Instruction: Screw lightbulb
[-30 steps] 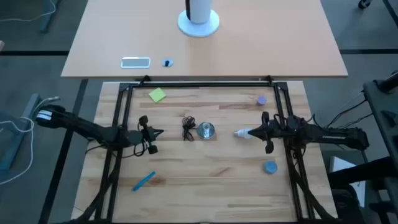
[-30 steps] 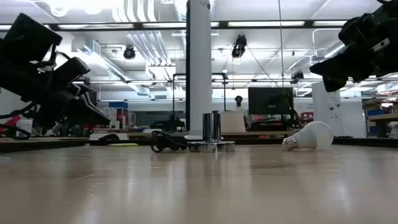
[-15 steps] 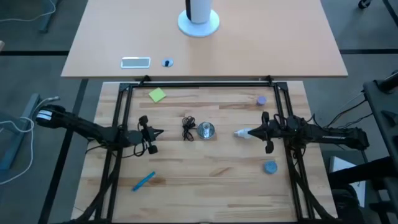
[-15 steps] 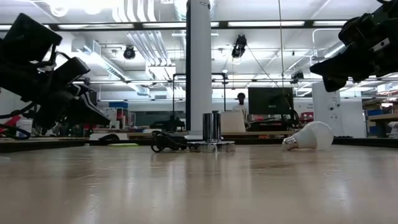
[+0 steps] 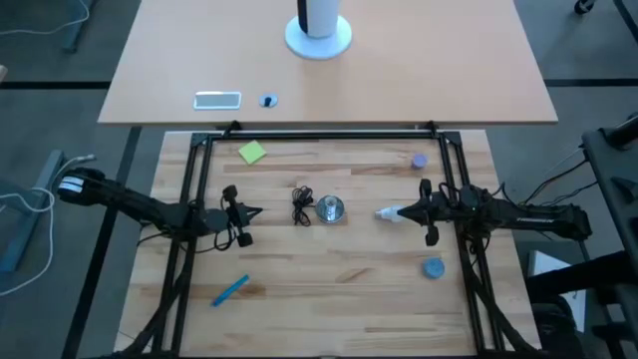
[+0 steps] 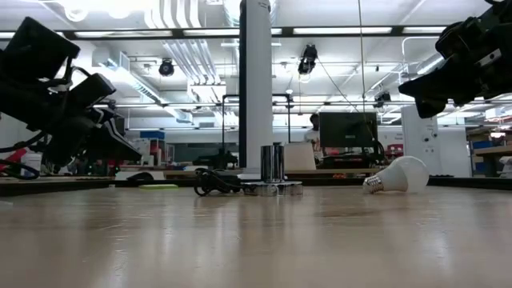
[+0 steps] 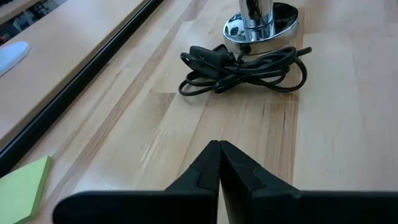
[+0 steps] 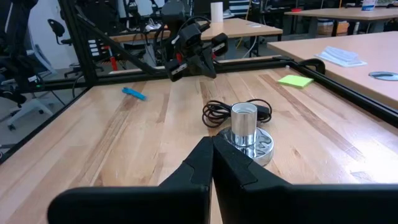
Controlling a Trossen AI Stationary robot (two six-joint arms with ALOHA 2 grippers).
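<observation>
Nothing on the desk [image 5: 329, 289] has shifted since the earlier frames; only a person [image 6: 314, 122] far back in the room, seen in the low view, has stepped a little sideways. From my station I see pale wood planks with fine grain, framed by black rails.

Near the right edge lies the lightbulb [image 5: 399, 212], a smooth white pear shape on its side, its ribbed grey screw base pointing toward the desk's middle. My right gripper [image 5: 428, 212] hovers above its rounded end, matte black fingers [image 8: 214, 163] pressed together with nothing between them. My left gripper [image 5: 256, 211] waits toward the left edge, its pointed fingers [image 7: 219, 169] likewise pinched tight and empty.

At the middle stands the socket [image 5: 330, 209]: a short polished metal cylinder on a round mirror-bright base, well apart from the lightbulb. Touching that base lies a glossy black cord [image 5: 301, 208], bundled in loose loops.

A flat yellow-green sticky note [image 5: 252, 152] sits by the far left corner, a slim blue pen [image 5: 229, 290] toward the near left, a round blue-grey cap [image 5: 432, 267] near the right edge, and a small purple cap [image 5: 420, 160] by the far right corner.
</observation>
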